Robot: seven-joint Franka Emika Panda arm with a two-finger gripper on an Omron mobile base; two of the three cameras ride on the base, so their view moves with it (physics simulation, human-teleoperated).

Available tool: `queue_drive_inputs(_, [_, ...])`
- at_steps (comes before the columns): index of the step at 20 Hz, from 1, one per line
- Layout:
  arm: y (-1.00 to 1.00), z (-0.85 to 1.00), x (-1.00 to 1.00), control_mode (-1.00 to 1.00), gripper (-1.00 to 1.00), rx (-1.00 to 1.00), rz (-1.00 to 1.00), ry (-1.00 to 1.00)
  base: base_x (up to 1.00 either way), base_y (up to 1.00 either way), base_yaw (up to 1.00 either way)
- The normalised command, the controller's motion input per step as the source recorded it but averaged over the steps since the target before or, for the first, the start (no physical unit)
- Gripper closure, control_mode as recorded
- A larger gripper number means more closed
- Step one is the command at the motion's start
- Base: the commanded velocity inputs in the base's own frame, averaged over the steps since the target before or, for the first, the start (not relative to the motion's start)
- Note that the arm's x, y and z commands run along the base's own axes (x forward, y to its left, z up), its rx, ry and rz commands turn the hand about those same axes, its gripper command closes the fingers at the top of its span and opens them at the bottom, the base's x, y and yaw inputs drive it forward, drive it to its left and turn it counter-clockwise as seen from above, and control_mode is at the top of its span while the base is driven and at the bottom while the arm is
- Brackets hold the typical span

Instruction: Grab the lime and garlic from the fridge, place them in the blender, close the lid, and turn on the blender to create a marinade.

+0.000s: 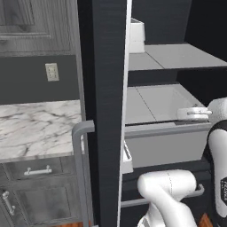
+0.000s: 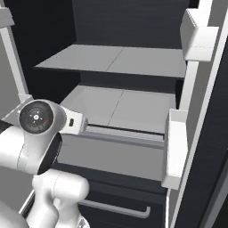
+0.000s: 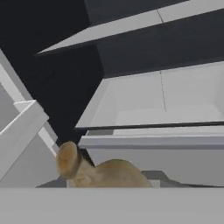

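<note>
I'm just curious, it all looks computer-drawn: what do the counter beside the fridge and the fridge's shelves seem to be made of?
The counter looks like polished marble: white with grey veins. The fridge shelves look like matte pale grey plastic, flat and plain, though coated metal is possible. The fridge's shell looks dark, with a faint brushed grain.
</note>
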Motion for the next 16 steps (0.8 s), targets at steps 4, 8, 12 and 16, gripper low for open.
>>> queue_drive_inputs(4, [0.00, 0.00, 0.00, 1.00, 1.00, 0.00, 0.00, 0.00, -1.00, 0.05, -0.01])
queue_drive_inputs(8, [0.00, 0.00, 0.00, 1.00, 1.00, 0.00, 0.00, 0.00, -1.00, 0.31, 0.00])
queue_drive_inputs(12, [0.00, 0.00, 0.00, 1.00, 1.00, 0.00, 0.00, 0.00, -1.00, 0.61, 0.00])
queue_drive_inputs(16, [0.00, 0.00, 0.00, 1.00, 1.00, 0.00, 0.00, 0.00, -1.00, 0.85, 0.01])
